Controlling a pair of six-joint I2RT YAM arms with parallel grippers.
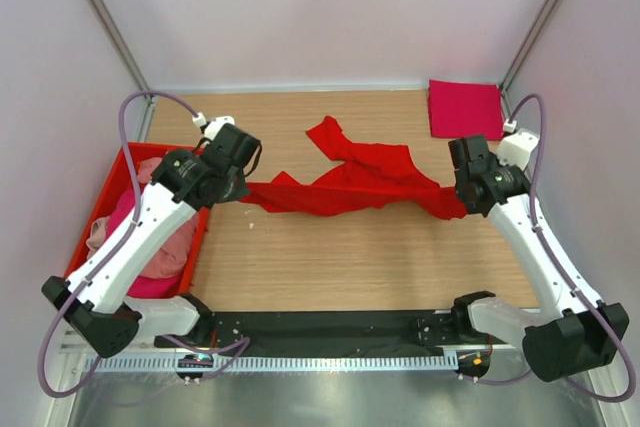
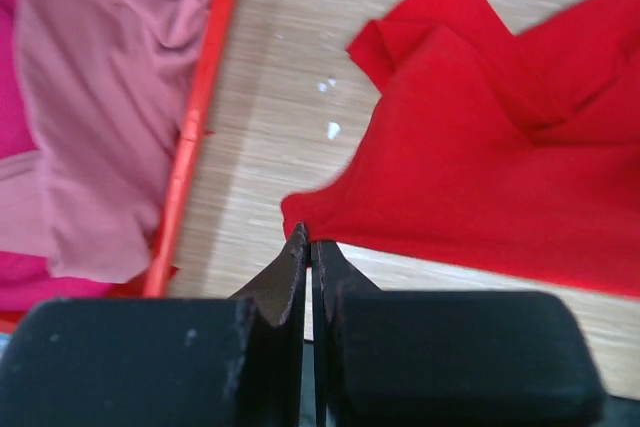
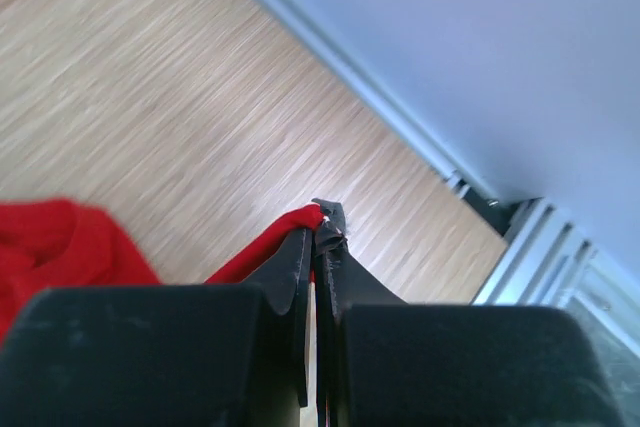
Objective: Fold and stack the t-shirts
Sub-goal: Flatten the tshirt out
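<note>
A bright red t-shirt (image 1: 350,182) lies crumpled and stretched across the middle of the wooden table. My left gripper (image 1: 243,190) is shut on its left edge; in the left wrist view the red cloth (image 2: 480,187) starts right at the closed fingertips (image 2: 310,242). My right gripper (image 1: 455,202) is shut on the shirt's right edge, with red cloth (image 3: 60,242) pinched at the tips (image 3: 322,219). A folded magenta-crimson shirt (image 1: 465,109) lies flat at the back right. Pale pink (image 1: 165,247) and magenta shirts sit piled in the bin.
A rigid red plastic bin (image 1: 112,175) stands at the table's left edge, under my left arm; its rim shows in the left wrist view (image 2: 200,117). A metal rail (image 3: 540,247) runs along the table's right edge, close to my right gripper.
</note>
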